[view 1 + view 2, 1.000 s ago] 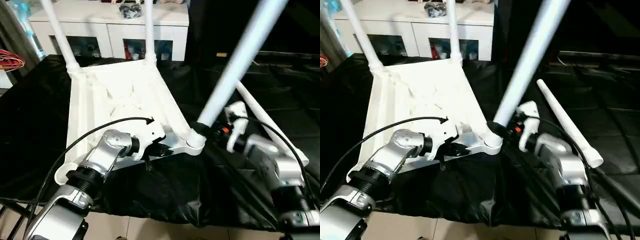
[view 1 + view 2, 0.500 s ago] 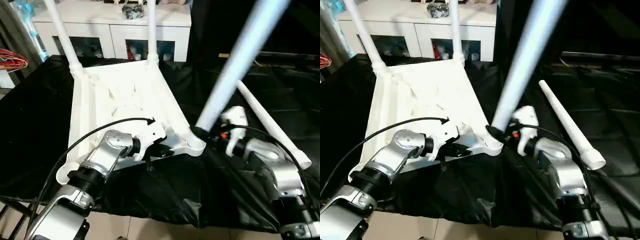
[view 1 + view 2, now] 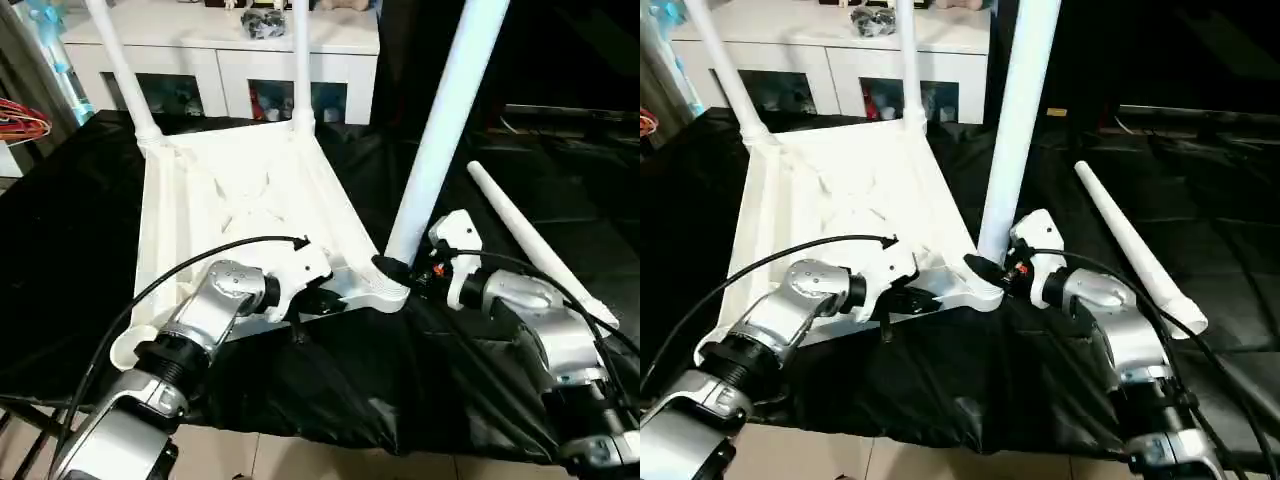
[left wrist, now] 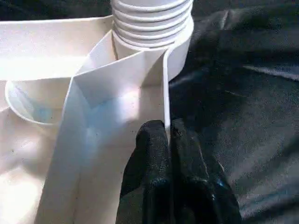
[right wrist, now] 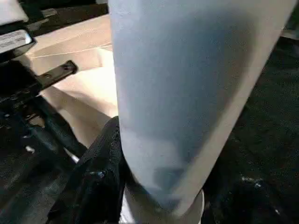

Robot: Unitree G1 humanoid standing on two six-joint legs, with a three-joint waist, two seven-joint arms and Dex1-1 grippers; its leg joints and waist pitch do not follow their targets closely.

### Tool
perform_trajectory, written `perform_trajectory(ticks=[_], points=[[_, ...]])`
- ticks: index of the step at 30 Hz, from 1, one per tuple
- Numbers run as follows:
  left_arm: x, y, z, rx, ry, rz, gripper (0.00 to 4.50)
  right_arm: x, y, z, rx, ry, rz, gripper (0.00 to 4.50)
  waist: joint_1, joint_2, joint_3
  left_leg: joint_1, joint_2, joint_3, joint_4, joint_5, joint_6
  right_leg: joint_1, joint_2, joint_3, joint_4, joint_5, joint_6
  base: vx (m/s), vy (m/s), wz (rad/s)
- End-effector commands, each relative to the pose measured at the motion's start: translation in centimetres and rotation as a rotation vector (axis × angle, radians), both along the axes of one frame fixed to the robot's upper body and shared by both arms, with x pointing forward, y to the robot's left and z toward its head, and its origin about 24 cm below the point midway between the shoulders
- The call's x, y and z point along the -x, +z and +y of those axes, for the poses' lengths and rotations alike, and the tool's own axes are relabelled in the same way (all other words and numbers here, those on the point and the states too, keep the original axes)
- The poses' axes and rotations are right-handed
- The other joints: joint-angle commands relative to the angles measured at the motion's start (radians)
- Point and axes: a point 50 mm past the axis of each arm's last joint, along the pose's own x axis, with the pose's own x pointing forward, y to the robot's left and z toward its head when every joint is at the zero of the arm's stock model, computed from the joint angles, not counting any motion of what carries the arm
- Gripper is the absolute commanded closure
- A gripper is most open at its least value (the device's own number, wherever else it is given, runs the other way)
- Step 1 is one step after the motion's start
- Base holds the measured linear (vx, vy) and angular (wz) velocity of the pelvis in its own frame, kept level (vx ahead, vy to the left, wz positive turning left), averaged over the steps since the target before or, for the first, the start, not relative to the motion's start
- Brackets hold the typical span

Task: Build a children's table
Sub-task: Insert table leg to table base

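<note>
Left eye view: the table top [image 3: 240, 200] lies upside down on the black cloth [image 3: 350, 380], a third leg [image 3: 440, 140] rising near-upright from its near right socket [image 3: 385, 290]. Beside that socket, the right gripper [image 3: 400, 272] pinches the leg's base; the left gripper [image 4: 169, 140] clamps the top's rim. The spare leg [image 3: 530, 240] lies nearest the right arm.

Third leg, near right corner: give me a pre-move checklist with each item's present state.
1. Third leg upright in near right socket: ok.
2. Seated fully: cannot tell.
3. Right gripper around the leg's base: ok.
4. Left gripper pinching the tabletop rim wall: ok.
5. Two far legs standing in their sockets: ok.
6. Fourth leg lying on black cloth, beside the right arm: ok.
</note>
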Motion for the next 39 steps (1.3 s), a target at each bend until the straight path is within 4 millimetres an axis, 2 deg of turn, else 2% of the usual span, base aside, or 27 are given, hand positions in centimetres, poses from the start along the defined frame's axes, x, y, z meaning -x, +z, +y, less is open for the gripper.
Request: perform_trajectory(ticks=[1,5,8,9,12,20,25,27,28,29,30,31,32,33,34,35,36,37,38,39], points=[[0.3,1.0,-0.4,0.058,-0.103,-0.015,4.5,1.6,-3.6,-0.4,0.03,0.061,0.179,2.63,0.005,-0.003,-0.05,0.01,0.03,-0.027,-0.079,-0.353,0.025,0.035,-0.06,0.043,-0.092,-0.46,-0.137,0.0,0.0,0.0],[0.4,1.4,0.0,0.029,-0.177,0.004,4.5,2.2,-3.6,-0.7,0.043,0.174,0.182,2.63,0.01,0.003,-0.055,0.009,0.034,-0.023,-0.08,-0.32,0.031,0.042,-0.058,0.047,-0.075,-0.328,-0.193,0.0,0.0,0.0],[0.2,1.5,0.3,0.014,-0.184,0.003,4.5,2.6,-3.7,-0.8,0.052,0.225,0.185,2.63,0.02,0.001,-0.057,0.012,0.035,-0.017,-0.076,-0.29,0.039,0.043,-0.057,0.049,-0.067,-0.256,-0.227,0.0,0.0,0.0],[0.1,1.5,0.4,0.012,-0.186,0.006,4.5,2.8,-3.8,-0.8,0.054,0.237,0.19,2.63,0.022,-0.001,-0.058,0.011,0.035,-0.016,-0.074,-0.283,0.041,0.045,-0.058,0.049,-0.066,-0.252,-0.228,0.0,0.0,0.0],[0.1,1.4,0.7,0.003,-0.185,0.02,4.5,3.3,-4.3,-0.6,0.079,0.277,0.198,2.63,0.03,0.002,-0.057,0.011,0.036,-0.017,-0.076,-0.275,0.039,0.046,-0.059,0.049,-0.065,-0.258,-0.229,0.0,0.0,0.0],[0.1,1.3,1.0,0.013,-0.188,0.033,4.5,4.0,-4.6,-0.3,0.053,0.342,0.224,2.63,0.033,0.002,-0.052,0.017,0.037,-0.021,-0.082,-0.339,0.02,0.042,-0.061,0.048,-0.077,-0.36,-0.2,0.0,0.0,0.0],[-0.3,1.6,1.1,0.018,-0.156,0.015,4.5,3.3,-4.5,-0.5,0.047,0.301,0.208,2.63,0.037,0.002,-0.054,0.016,0.038,-0.02,-0.082,-0.324,0.02,0.044,-0.061,0.049,-0.072,-0.32,-0.213,0.0,0.0,0.0],[-0.6,1.7,1.0,0.02,-0.128,0.001,4.5,2.9,-4.5,-0.4,0.042,0.263,0.195,2.63,0.036,0.003,-0.051,0.016,0.036,-0.02,-0.082,-0.339,0.017,0.043,-0.061,0.048,-0.074,-0.343,-0.215,0.0,0.0,0.0],[-0.8,1.8,0.9,0.021,-0.102,-0.015,4.5,2.6,-4.5,-0.4,0.042,0.226,0.182,2.63,0.034,0.003,-0.046,0.019,0.035,-0.021,-0.084,-0.369,0.01,0.041,-0.062,0.046,-0.081,-0.4,-0.199,0.0,0.0,0.0],[-1.7,2.2,0.6,0.029,-0.001,-0.058,4.5,1.6,-4.5,-0.5,0.043,0.12,0.15,2.63,0.029,0.002,-0.041,0.027,0.035,-0.022,-0.084,-0.41,-0.001,0.034,-0.064,0.045,-0.09,-0.475,-0.18,0.0,0.0,0.0],[-1.7,2.2,0.6,0.029,-0.001,-0.058,4.5,1.6,-4.5,-0.5,0.043,0.12,0.15,2.63,0.026,0.003,-0.037,0.031,0.032,-0.025,-0.083,-0.434,-0.008,0.029,-0.064,0.042,-0.095,-0.523,-0.169,0.0,0.0,0.0],[-2.5,2.7,0.2,0.045,0.09,-0.095,4.5,0.5,-4.8,-0.8,0.068,-0.015,0.134,2.63,0.016,0.0,-0.035,0.037,0.028,-0.03,-0.081,-0.467,-0.019,0.028,-0.064,0.032,-0.105,-0.612,-0.133,-0.064,0.007,-0.05],[-2.7,2.9,0.1,0.053,0.126,-0.106,4.5,0.0,-4.9,-0.9,0.085,-0.071,0.127,2.63,0.008,0.0,-0.034,0.041,0.023,-0.035,-0.076,-0.485,-0.025,0.026,-0.064,0.022,-0.117,-0.678,-0.098,-0.064,0.007,-0.05],[-3.0,3.2,-0.2,0.067,0.169,-0.117,4.5,-0.6,-5.1,-1.1,0.103,-0.153,0.124,2.63,0.003,0.001,-0.032,0.041,0.022,-0.037,-0.075,-0.492,-0.026,0.025,-0.065,0.017,-0.121,-0.699,-0.084,-0.071,0.02,-0.11],[-3.2,3.4,-0.4,0.076,0.199,-0.125,4.5,-1.0,-5.2,-1.3,0.11,-0.21,0.127,2.63,-0.009,0.001,-0.032,0.033,0.023,-0.043,-0.077,-0.504,-0.029,0.033,-0.064,0.005,-0.124,-0.706,-0.066,-0.063,0.033,-0.18],[-3.2,3.4,-0.4,0.076,0.199,-0.125,4.5,-1.0,-5.2,-1.3,0.11,-0.21,0.127,2.63,-0.022,0.006,-0.032,0.029,0.024,-0.049,-0.08,-0.525,-0.025,0.04,-0.063,-0.007,-0.131,-0.699,-0.052,-0.063,0.033,-0.18],[-3.5,3.7,-0.6,0.085,0.243,-0.138,4.5,-1.3,-5.3,-1.2,0.106,-0.255,0.127,2.63,-0.026,0.011,-0.034,0.028,0.027,-0.052,-0.083,-0.533,-0.024,0.045,-0.064,-0.01,-0.13,-0.679,-0.051,-0.046,0.041,-0.2],[-4.0,4.1,-1.3,0.111,0.33,-0.15,4.5,-1.9,-5.5,-0.7,0.099,-0.343,0.127,2.63,-0.037,0.018,-0.034,0.022,0.032,-0.062,-0.09,-0.56,-0.023,0.054,-0.065,-0.018,-0.128,-0.622,-0.06,-0.033,0.04,-0.21],[-4.0,4.1,-1.3,0.113,0.335,-0.151,4.5,-2.0,-5.5,-0.7,0.097,-0.347,0.128,2.63,-0.048,0.018,-0.031,0.015,0.034,-0.068,-0.096,-0.582,-0.021,0.06,-0.064,-0.025,-0.128,-0.586,-0.069,-0.033,0.04,-0.21],[-4.1,4.3,-1.7,0.125,0.372,-0.157,4.5,-2.2,-5.6,-0.3,0.084,-0.376,0.137,2.63,-0.049,0.018,-0.034,0.021,0.033,-0.066,-0.092,-0.588,-0.02,0.057,-0.065,-0.025,-0.129,-0.58,-0.073,0.0,0.0,0.0]])
